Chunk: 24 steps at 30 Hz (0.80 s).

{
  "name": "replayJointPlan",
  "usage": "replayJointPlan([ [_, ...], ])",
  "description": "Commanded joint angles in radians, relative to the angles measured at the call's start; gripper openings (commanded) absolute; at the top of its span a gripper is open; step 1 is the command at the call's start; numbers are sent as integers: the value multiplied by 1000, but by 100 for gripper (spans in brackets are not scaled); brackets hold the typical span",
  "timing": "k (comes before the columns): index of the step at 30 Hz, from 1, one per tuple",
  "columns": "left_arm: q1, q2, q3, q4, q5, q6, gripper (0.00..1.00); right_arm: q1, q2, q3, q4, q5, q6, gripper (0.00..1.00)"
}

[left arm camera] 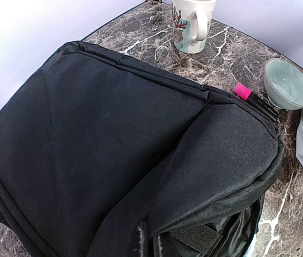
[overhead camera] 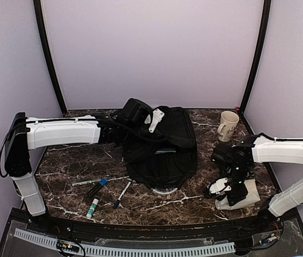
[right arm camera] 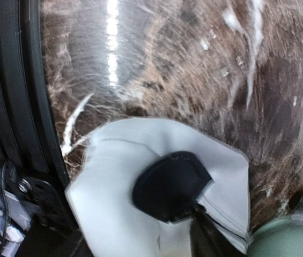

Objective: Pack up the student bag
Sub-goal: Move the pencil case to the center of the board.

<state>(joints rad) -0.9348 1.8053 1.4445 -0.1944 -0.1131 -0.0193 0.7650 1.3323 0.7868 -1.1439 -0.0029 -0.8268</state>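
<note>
The student bag (overhead camera: 164, 152) is a big black backpack lying in the middle of the table; it also fills the left wrist view (left arm camera: 103, 139). My left gripper (overhead camera: 140, 122) is at the edge of the bag's opening, shut on a fold of its fabric and holding a flap up; its fingertips are buried in the cloth. My right gripper (overhead camera: 222, 188) points down at a white pouch (overhead camera: 243, 195) near the right front. One black finger pad (right arm camera: 170, 184) presses on the bent pouch (right arm camera: 113, 214); the other finger is hidden beneath it.
A cream mug (overhead camera: 227, 126) stands at the back right. A grey-green bowl (left arm camera: 286, 83) sits beside the bag, close to the pouch. Pens, a marker (overhead camera: 97, 187) and a glue stick (overhead camera: 92, 208) lie at the front left. The table's black front rail (right arm camera: 17, 107) is near the pouch.
</note>
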Motion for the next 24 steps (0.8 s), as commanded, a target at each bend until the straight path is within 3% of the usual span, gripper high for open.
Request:
replayJointPlan([
  [1, 14, 3, -1, 12, -37, -2, 0, 0, 70, 27, 16, -90, 21, 48],
  [7, 14, -3, 2, 10, -30, -4, 0, 78, 163, 86, 67, -152, 70, 32],
  [13, 18, -6, 5, 5, -29, -5, 0, 250, 332, 341, 115, -259, 147, 21],
  [19, 20, -21, -3, 14, -45, 1, 0, 331, 535, 592, 181, -279, 199, 18],
  [24, 21, -13, 4, 6, -43, 1, 0, 359, 583, 684, 171, -333, 215, 20],
])
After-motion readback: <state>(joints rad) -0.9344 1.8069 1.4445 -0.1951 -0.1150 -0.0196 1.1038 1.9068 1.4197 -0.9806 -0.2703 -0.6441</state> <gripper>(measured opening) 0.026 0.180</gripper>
